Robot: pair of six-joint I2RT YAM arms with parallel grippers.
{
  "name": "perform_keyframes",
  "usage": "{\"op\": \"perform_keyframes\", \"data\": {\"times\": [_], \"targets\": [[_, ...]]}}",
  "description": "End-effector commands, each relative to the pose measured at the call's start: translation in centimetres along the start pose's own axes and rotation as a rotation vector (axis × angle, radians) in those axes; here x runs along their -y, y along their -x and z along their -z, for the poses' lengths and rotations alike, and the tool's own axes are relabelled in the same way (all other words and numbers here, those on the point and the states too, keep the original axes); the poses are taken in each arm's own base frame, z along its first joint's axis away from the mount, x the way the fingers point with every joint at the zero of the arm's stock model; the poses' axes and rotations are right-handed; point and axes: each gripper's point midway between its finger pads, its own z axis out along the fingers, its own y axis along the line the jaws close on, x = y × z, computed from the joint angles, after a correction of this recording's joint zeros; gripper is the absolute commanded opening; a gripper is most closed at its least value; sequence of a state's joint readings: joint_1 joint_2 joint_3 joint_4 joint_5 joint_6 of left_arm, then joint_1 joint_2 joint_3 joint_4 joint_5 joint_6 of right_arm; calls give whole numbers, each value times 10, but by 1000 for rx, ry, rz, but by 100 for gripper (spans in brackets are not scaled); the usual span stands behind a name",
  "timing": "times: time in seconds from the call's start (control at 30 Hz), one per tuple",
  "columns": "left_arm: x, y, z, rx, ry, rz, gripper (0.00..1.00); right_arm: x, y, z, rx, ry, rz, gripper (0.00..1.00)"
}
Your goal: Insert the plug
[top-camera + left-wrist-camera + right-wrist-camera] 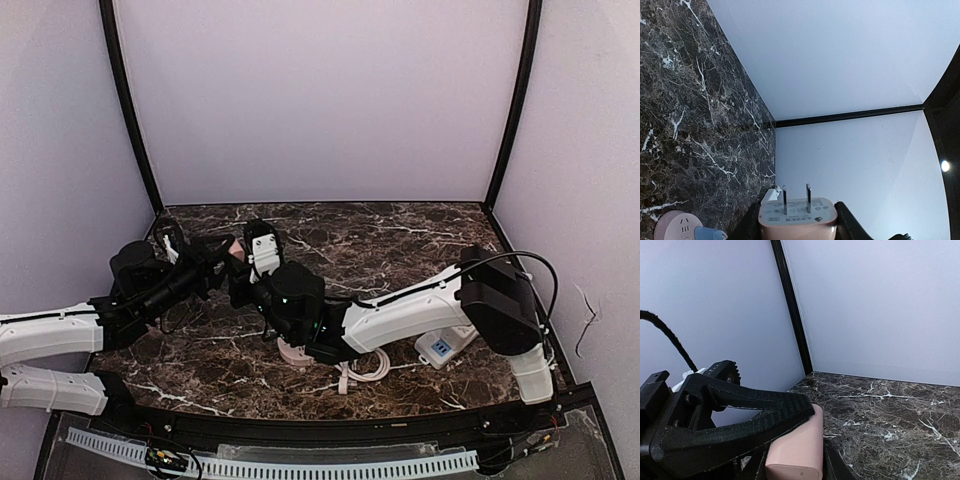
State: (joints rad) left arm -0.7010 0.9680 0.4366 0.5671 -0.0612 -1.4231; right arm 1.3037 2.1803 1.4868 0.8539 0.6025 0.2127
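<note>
Left wrist: left pincer (pixel 797 223) and right pincer (pixel 796 462) both clench the pink two-pronged plug (pixel 797 212); mid-handover, I judge left releases next

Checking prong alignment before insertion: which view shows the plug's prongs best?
Left wrist: both metal prongs stand clear on the pink plug. Right wrist shows only the pink body's side, no prongs; top external shows just a small pink patch, prongs too small to tell.

We count two robot arms (pixel 50 335) (pixel 410 312), one pink plug (pixel 797 220) with two metal prongs (pixel 784 199), one round pink socket (pixel 674 227), one coiled white cable (pixel 366 371), one small white box (pixel 447 346).
</note>
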Motion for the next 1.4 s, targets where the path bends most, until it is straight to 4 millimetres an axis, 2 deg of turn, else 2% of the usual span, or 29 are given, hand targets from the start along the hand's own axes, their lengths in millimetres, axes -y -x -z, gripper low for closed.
{"op": "perform_keyframes", "data": {"times": [0.0,0.13,0.2,0.23,0.3,0.4,0.47,0.73,1.1,1.37], "targets": [[14,-1,4,-2,-55,2,29,1,4,-1,36,-21,-38,17],[13,-1,4,-1,-53,2,32,1,5,0,35,-21,-35,3],[12,-1,4,0,-51,1,44,1,5,1,33,-19,-31,0],[12,-1,5,-1,-51,-2,56,2,5,1,33,-20,-29,0],[14,-1,5,1,-55,-8,71,2,6,3,31,-18,-24,0],[14,0,7,1,-47,-23,89,5,12,8,30,-17,-16,0],[13,1,9,8,-36,-36,96,6,16,12,30,-15,-7,0],[8,12,23,61,4,-127,99,12,29,27,-13,-3,47,0],[-29,37,63,193,129,-394,99,22,28,54,-229,64,108,0],[-36,42,74,226,136,-521,99,21,39,66,-362,137,91,0]]}}
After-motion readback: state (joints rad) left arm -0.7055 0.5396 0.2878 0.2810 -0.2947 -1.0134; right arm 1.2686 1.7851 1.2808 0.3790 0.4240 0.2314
